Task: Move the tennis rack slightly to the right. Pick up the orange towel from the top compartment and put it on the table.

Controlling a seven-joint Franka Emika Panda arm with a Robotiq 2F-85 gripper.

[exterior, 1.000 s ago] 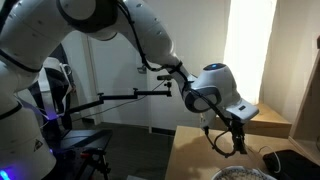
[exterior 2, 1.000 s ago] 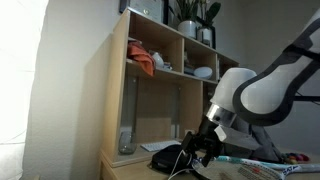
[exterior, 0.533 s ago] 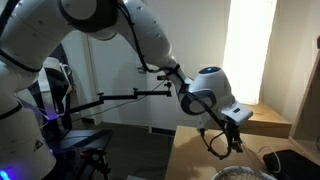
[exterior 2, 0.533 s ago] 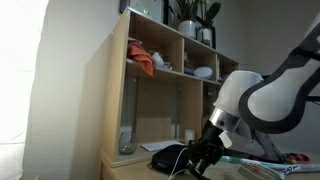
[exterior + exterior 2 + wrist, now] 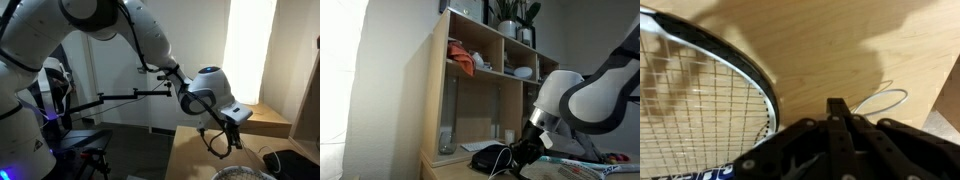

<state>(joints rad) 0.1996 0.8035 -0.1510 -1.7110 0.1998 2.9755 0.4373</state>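
Racket [image 5: 700,100] flat on table [image 5: 830,40], gripper [image 5: 837,106] jaws together beside its frame, white cable loop [image 5: 887,99] nearby

The tennis rack [image 5: 700,110] runs off my wrist view's left and bottom edges; my gripper [image 5: 837,108] covers its frame's lower curve.

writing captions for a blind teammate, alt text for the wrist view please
Black fingers pressed shut over a light wooden table, just right of a tennis racket head lying flat. A thin white wire loop lies to their right.
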